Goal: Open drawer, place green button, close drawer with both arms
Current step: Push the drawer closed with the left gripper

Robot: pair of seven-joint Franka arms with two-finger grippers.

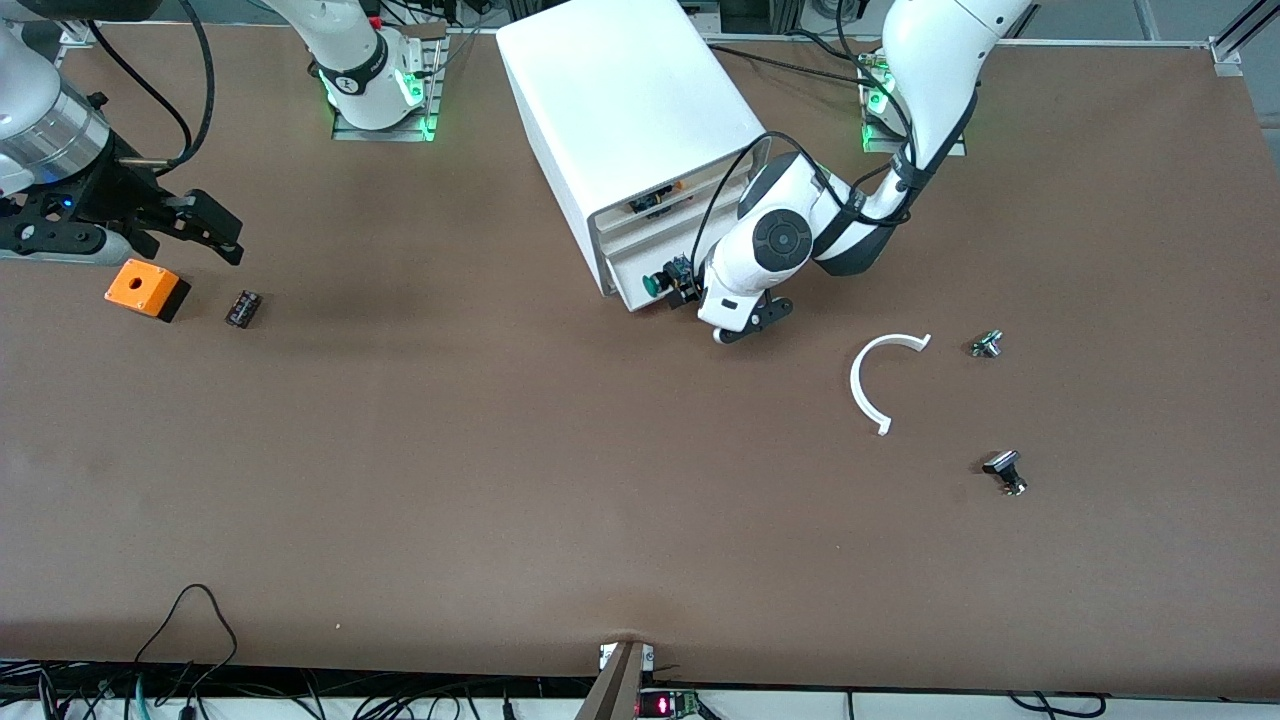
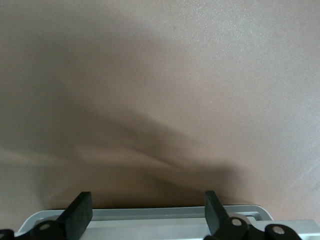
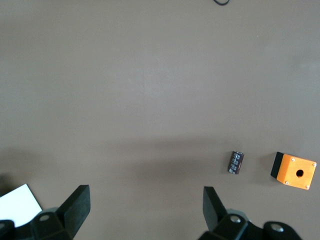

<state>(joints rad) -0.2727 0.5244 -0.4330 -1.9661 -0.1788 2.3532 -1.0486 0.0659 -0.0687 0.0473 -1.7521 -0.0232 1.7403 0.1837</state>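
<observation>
The white cabinet (image 1: 630, 110) lies near the robots' bases. A lower drawer (image 1: 630, 272) is pulled out a little. The green-capped button (image 1: 657, 282) lies at the drawer's open front, at the end toward the right arm, and seems to rest in it. My left gripper (image 1: 745, 325) is low at the drawer's front next to the button, open and empty. In the left wrist view its fingers (image 2: 80, 212) straddle the drawer's pale rim (image 2: 150, 213). My right gripper (image 1: 205, 232) hangs open and empty over the table by the orange box; it also shows in the right wrist view (image 3: 145, 207).
An orange box with a hole (image 1: 142, 287) (image 3: 295, 171) and a small dark cylinder (image 1: 243, 308) (image 3: 236, 162) lie toward the right arm's end. A white arc (image 1: 870, 385), a small metal part (image 1: 987, 344) and a black-and-silver flat-capped piece (image 1: 1005, 470) lie toward the left arm's end.
</observation>
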